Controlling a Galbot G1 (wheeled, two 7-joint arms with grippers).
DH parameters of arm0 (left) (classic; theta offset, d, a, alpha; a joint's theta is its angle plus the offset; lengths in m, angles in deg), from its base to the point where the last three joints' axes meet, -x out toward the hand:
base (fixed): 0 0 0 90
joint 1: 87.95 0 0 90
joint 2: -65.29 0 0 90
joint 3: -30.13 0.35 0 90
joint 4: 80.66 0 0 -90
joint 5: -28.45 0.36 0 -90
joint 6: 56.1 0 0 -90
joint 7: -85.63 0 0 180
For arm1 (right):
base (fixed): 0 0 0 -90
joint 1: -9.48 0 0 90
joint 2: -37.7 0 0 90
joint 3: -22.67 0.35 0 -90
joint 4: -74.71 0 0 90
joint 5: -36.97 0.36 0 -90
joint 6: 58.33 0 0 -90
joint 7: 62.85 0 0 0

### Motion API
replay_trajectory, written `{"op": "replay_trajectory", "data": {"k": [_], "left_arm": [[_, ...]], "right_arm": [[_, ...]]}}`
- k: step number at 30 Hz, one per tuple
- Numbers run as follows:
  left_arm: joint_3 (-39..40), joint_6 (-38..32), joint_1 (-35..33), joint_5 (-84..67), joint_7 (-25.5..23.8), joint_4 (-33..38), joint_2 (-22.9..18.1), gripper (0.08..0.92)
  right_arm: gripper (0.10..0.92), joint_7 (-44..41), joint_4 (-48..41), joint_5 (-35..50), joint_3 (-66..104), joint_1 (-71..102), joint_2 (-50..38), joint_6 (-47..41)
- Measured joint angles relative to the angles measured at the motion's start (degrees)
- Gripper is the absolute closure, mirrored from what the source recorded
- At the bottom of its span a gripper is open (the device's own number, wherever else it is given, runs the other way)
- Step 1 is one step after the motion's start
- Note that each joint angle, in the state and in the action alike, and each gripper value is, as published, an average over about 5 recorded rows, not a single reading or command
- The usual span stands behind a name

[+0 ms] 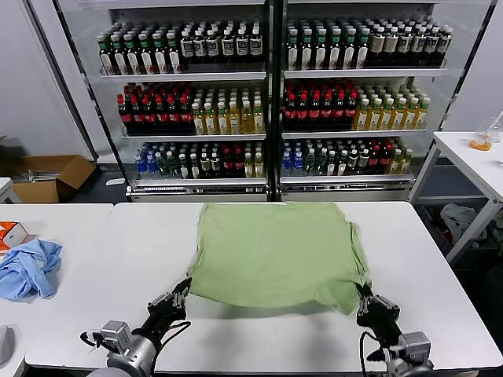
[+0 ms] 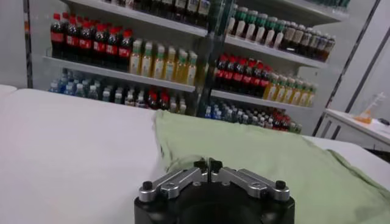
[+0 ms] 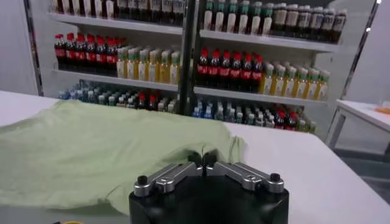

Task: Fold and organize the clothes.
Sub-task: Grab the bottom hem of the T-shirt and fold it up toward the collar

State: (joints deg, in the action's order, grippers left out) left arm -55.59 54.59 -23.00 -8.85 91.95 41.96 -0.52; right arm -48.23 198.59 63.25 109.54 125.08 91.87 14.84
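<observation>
currently both the left end effector (image 1: 181, 292) and right end effector (image 1: 364, 298) pinch the green shirt (image 1: 275, 251)'s near corners.

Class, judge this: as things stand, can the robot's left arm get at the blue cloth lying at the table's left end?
Probably yes. The blue cloth lies in the open on the left arm's side, nothing between it and the left tool, which is shut on the green shirt and would have to let go first.

— What do you see of the shirt (image 1: 277, 253)?
— Soft matt green cloth, lightly creased, lying on your smooth, matt white table (image 1: 440, 275).
— And the left end effector (image 2: 208, 165)?
— Brushed silver metal links over a glossy black plastic body; your right end effector (image 3: 202, 157) looks the same.
</observation>
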Motion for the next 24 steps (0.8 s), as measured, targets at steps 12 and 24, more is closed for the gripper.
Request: {"op": "replay_trajectory", "data": {"k": [12, 24], "left_arm": [[2.44, -0.18, 8.84, -3.98, 1.77, -7.21, 0.77, 0.916], [6.14, -0.92, 17.72, -3.86, 1.96, -15.48, -0.06, 0.916]], "right_arm": [[0.916, -0.45, -9.71, 2.18, -3.67, -11.16, -1.61, 0.62], [0.916, -0.70, -16.52, 1.71, -7.16, -17.70, -1.36, 0.37]]}}
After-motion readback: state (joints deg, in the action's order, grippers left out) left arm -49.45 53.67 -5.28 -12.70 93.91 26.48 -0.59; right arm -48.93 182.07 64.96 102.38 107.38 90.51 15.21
